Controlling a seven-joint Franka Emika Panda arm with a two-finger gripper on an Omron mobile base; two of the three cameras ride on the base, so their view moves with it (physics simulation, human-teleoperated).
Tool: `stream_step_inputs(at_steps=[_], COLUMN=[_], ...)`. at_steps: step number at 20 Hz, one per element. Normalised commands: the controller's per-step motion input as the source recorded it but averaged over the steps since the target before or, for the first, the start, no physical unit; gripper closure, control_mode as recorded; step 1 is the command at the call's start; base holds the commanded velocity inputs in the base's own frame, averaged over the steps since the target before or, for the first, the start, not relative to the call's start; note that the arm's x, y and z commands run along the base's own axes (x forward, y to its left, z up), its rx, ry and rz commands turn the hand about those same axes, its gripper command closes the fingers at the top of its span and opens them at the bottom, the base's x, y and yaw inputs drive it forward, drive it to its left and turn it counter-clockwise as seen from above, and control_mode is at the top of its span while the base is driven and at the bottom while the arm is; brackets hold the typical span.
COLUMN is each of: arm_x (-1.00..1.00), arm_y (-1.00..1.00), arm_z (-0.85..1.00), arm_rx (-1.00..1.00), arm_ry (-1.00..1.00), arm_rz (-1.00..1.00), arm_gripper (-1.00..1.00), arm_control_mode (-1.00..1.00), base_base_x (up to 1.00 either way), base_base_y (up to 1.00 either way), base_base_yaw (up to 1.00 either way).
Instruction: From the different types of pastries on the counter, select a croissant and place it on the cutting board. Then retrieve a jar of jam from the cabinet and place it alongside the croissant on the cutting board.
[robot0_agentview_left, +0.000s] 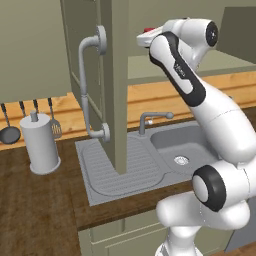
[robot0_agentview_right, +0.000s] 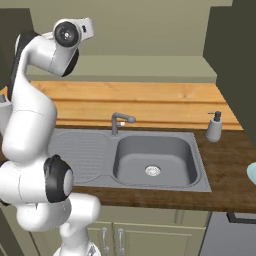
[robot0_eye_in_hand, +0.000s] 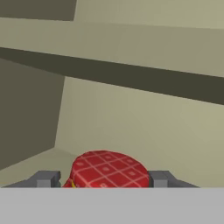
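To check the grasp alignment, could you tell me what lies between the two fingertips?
In the hand view, the jar of jam sits between the fingertips, red checked lid up.

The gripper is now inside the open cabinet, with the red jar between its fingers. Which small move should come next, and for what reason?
Probably close the fingers on the small jar with the red checked lid. In the hand view the jar sits centred between the two dark grey fingertips, which stand apart on either side of it, so the gripper looks open and aligned. The grey-green cabinet door is already swung open.
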Motion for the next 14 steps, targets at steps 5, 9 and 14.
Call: stream_step_inputs(at_steps=[5, 9, 14], arm_x=[0.0, 0.0, 0.0], arm_y=[0.0, 0.0, 0.0], arm_z=[0.0, 0.0, 0.0], arm_rx=[0.0, 0.0, 0.0], arm_ry=[0.0, 0.0, 0.0], arm_rz=[0.0, 0.0, 0.0], arm_gripper=[1.0, 1.0, 1.0], arm_control_mode=[1.0, 1.0, 1.0], base_base_x=[-0.35, -0.82, -0.97], base_base_y=[-0.09, -0.3, -0.33], base_base_yaw=[0.0, -0.05, -0.13])
